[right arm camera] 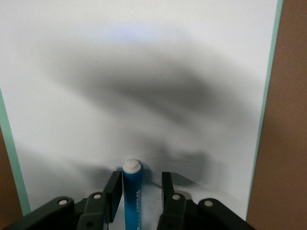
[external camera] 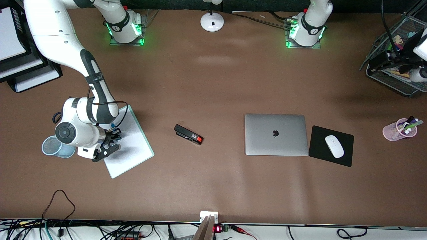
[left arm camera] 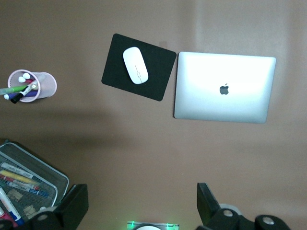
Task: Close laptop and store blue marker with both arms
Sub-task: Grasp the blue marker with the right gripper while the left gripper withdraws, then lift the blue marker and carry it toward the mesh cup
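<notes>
The laptop (external camera: 276,134) (left arm camera: 224,87) lies with its lid down, apple logo up, beside a black mouse pad (external camera: 345,148). The blue marker (right arm camera: 132,191) lies on a white board (external camera: 133,146), white end pointing away from my right gripper's palm. My right gripper (external camera: 113,140) (right arm camera: 140,179) is low over the board and straddles the marker. One finger touches its side, and a gap shows between it and the other finger. My left gripper (external camera: 383,61) (left arm camera: 141,206) hangs open and holds nothing, high over the left arm's end of the table, beside a mesh tray (external camera: 393,80).
A blue mesh cup (external camera: 53,146) stands next to the board, close to my right hand. A black stapler (external camera: 188,134) lies between board and laptop. A white mouse (external camera: 334,146) rests on the pad. A pink cup of pens (external camera: 398,130) stands nearer the camera than the tray.
</notes>
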Motion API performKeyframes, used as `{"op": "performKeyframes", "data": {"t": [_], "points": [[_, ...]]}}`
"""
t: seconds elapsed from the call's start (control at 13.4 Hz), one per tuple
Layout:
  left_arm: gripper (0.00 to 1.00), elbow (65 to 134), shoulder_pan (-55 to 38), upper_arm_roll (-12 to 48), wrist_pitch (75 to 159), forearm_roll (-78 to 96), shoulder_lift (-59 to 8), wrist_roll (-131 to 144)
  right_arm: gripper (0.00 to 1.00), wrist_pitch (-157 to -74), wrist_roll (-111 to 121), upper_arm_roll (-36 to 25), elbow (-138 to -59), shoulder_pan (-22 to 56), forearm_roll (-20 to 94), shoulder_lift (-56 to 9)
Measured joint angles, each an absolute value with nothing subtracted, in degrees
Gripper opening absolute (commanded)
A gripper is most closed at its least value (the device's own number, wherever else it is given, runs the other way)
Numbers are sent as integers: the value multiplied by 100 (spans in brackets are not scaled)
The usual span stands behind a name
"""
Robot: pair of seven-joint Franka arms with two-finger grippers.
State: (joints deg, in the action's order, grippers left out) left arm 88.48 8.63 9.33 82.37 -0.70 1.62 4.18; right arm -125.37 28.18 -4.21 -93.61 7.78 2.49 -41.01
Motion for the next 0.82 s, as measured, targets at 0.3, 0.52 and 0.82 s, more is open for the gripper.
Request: {"op": "performKeyframes", "data": {"t": [0.3,0.52,0.82], "points": [[100,9369,710,754,8480,-17,537,364,28,-12537,2816,-419,-9364,778,250,-4103],[100,9439,677,754,8494,153,574,342,19,-12537,2815,-412,-9364,778,252,-4103],[100,9455,659,768,8492,231,577,307,5,-12537,2813,-410,-9362,778,253,-4109]]}}
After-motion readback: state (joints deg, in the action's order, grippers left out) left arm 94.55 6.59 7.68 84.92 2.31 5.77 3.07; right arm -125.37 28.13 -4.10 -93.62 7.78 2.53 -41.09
